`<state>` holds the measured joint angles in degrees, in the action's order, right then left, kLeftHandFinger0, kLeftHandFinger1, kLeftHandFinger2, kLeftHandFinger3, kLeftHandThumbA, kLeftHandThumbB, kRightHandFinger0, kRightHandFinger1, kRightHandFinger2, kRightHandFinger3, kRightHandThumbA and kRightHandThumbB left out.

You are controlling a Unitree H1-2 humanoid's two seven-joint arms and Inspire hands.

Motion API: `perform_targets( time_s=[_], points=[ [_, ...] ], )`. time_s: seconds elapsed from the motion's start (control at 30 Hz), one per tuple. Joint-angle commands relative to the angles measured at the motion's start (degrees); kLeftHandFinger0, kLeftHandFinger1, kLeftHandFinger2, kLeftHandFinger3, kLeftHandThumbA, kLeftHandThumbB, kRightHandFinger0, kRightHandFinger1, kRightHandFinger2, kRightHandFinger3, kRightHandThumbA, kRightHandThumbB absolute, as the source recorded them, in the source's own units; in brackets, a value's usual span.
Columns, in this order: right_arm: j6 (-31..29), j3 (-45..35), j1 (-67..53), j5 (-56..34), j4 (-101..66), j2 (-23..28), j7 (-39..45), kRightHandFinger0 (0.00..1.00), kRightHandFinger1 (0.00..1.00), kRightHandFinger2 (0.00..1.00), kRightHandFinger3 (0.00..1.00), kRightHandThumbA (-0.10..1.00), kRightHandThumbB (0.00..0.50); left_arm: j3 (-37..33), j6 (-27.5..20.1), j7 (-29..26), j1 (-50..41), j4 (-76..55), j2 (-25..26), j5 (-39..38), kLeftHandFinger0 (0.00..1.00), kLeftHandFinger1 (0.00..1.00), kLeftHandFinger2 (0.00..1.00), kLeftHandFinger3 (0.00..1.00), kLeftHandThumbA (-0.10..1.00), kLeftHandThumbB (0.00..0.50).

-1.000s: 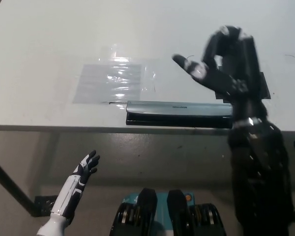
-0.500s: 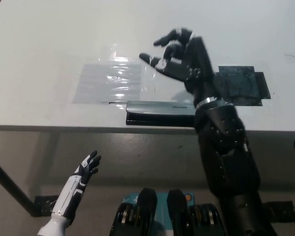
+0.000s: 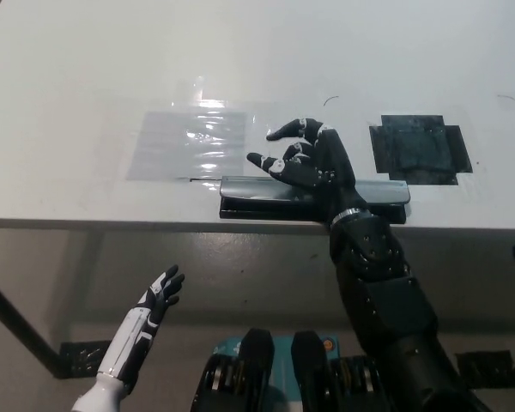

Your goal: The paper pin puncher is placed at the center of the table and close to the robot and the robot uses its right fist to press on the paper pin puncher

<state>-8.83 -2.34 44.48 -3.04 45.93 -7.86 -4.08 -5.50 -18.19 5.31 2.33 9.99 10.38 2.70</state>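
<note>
the puncher (image 3: pixel 275 196) lies flat along the near edge of the table (image 3: pixel 69 103), close to the robot and roughly at the middle of the table's width. its long grey top bar faces up over a black base.

change over the last second: the right hand (image 3: pixel 305 163) has travelled from high on the right side of the table, down and toward the centre. it is now directly over the middle section of the puncher, with the black forearm crossing the bar from the near side. whether the heel of the hand already touches the bar cannot be told from this view.

hand state: the right hand is half closed, fingers curled in loosely with thumb and index finger sticking out, holding nothing. it has not yet formed a full fist.

the left hand (image 3: pixel 159 296) rests below the table edge at the lower left, fingers extended, empty.

other items: a clear plastic sheet (image 3: pixel 189 142) lies just behind the puncher's left end; a dark square patch (image 3: pixel 419 148) lies on the table to the right.

assessment: positioning appears nearly complete. the remaining steps are likely to close the fingers into a fist and press down on the bar.
</note>
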Motion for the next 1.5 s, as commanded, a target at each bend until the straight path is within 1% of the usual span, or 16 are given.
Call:
perform_targets(
  time_s=[0.0,0.07,0.1,0.2,0.3,0.43,0.53,0.63,0.73,0.83,0.9,1.07,1.2,1.3,1.4,1.47],
  points=[
    [-4.8,-1.3,2.5,-1.1,5.7,0.2,-0.7,0.0,0.12,0.39,0.31,1.0,0.119,0.0,-1.4,0.7,0.3,-1.1,0.5,0.7,1.0,1.0,1.0,1.0,1.0,0.288],
    [-5.3,-1.2,2.7,-0.4,8.2,0.3,-1.4,0.0,0.06,0.33,0.25,1.0,0.118,0.0,-1.5,0.8,0.3,-1.0,0.5,0.5,1.0,1.0,1.0,1.0,1.0,0.296],
    [-7.0,-1.4,2.6,-0.6,10.4,0.3,-1.2,0.0,0.05,0.32,0.25,1.0,0.095,0.1,-1.4,0.8,0.3,-0.9,0.4,0.3,1.0,1.0,1.0,1.0,1.0,0.306],
    [-9.3,-1.5,2.4,-0.6,14.3,0.3,-1.0,0.0,0.09,0.34,0.23,1.0,0.073,0.2,-1.6,0.7,0.4,-0.9,0.6,0.6,1.0,1.0,1.0,1.0,1.0,0.307],
    [-10.8,-1.5,1.9,-0.8,17.0,0.4,-0.7,0.0,0.14,0.37,0.24,1.0,0.081,0.2,-1.4,0.8,0.3,-1.1,0.6,0.7,1.0,1.0,1.0,1.0,1.0,0.299],
    [-12.2,-0.9,1.1,0.0,20.3,0.7,-1.2,0.01,0.16,0.39,0.24,1.0,0.081,0.1,-0.7,0.9,0.0,-1.7,0.6,0.7,1.0,1.0,1.0,1.0,1.0,0.319],
    [-13.1,-0.6,0.6,0.3,22.3,0.8,-1.1,0.0,0.15,0.39,0.25,1.0,0.08,0.1,-1.5,0.9,0.1,-1.4,0.6,0.7,1.0,1.0,1.0,1.0,1.0,0.299],
    [-13.0,-0.4,-1.1,0.3,26.2,0.4,-0.8,0.0,0.11,0.37,0.26,1.0,0.09,0.1,-1.1,0.8,-0.6,-1.7,0.5,0.7,1.0,1.0,1.0,1.0,1.0,0.318],
    [-14.0,0.5,-3.1,1.3,30.0,0.3,-1.5,0.0,0.03,0.3,0.19,1.0,0.058,0.0,-1.0,1.0,-1.4,-2.1,0.5,0.6,1.0,1.0,1.0,1.0,1.0,0.324],
    [-13.7,1.1,-4.7,1.8,31.8,0.4,-2.4,0.0,0.03,0.32,0.17,1.0,0.076,-0.1,-1.7,0.9,-1.9,-1.9,0.6,0.9,1.0,1.0,1.0,1.0,1.0,0.33],
    [-13.3,0.7,-5.4,1.3,32.8,0.6,-2.5,0.0,0.13,0.38,0.23,1.0,0.076,0.0,-1.7,1.2,-1.9,-1.6,0.7,0.5,1.0,1.0,1.0,1.0,1.0,0.342],
    [-13.3,0.3,-5.7,0.8,33.1,0.9,-2.3,0.0,0.12,0.38,0.23,1.0,0.101,-0.1,-1.9,1.2,-1.7,-1.3,0.9,0.7,1.0,1.0,1.0,1.0,1.0,0.324],
    [-15.0,0.7,-5.3,1.2,32.6,0.9,-1.9,0.0,0.12,0.39,0.24,1.0,0.113,-0.1,-1.8,1.0,-1.7,-1.0,0.8,0.9,1.0,1.0,1.0,1.0,1.0,0.332],
    [-16.8,0.2,-3.0,0.6,27.9,0.7,-2.0,0.0,0.1,0.34,0.22,1.0,0.076,0.0,-1.3,1.0,-1.7,-1.4,0.9,0.9,1.0,1.0,1.0,1.0,1.0,0.322],
    [-17.4,-0.7,-2.5,-0.9,18.1,0.5,-0.4,0.02,0.11,0.3,0.2,1.0,0.122,0.1,-2.2,0.7,-1.4,-0.8,0.9,1.4,1.0,1.0,1.0,1.0,1.0,0.306],
    [-13.8,-0.5,-4.3,-2.2,3.1,0.5,1.8,0.01,0.09,0.28,0.17,1.0,0.147,0.1,-2.0,0.8,-1.5,-0.7,0.7,0.9,1.0,1.0,1.0,1.0,1.0,0.329]
  ],
)
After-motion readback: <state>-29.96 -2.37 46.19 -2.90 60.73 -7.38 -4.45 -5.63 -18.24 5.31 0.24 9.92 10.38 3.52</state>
